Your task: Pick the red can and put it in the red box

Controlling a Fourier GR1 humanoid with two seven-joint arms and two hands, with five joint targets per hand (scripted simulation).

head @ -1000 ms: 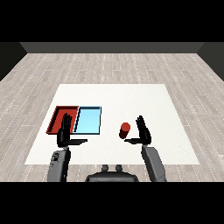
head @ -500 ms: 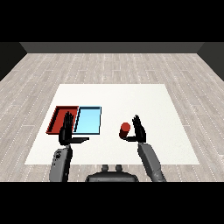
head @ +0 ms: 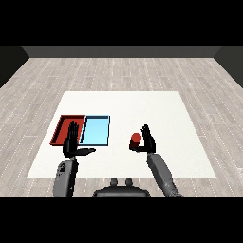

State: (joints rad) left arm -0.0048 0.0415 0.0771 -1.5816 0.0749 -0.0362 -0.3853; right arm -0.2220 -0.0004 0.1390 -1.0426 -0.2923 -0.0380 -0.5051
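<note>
A bare test room of the laboratory sort, not a home or a shop. A plain white square counter (head: 123, 102) stands alone on a pale grey wood-plank floor (head: 118, 71), and a dark, featureless wall (head: 121, 51) closes the far side. On the counter lie only a shallow red rectangular tray (head: 60, 129) and a light blue rectangular tray (head: 96, 130) side by side, plus a small red cylindrical can (head: 136, 140), laid out like a sorting trial.
</note>
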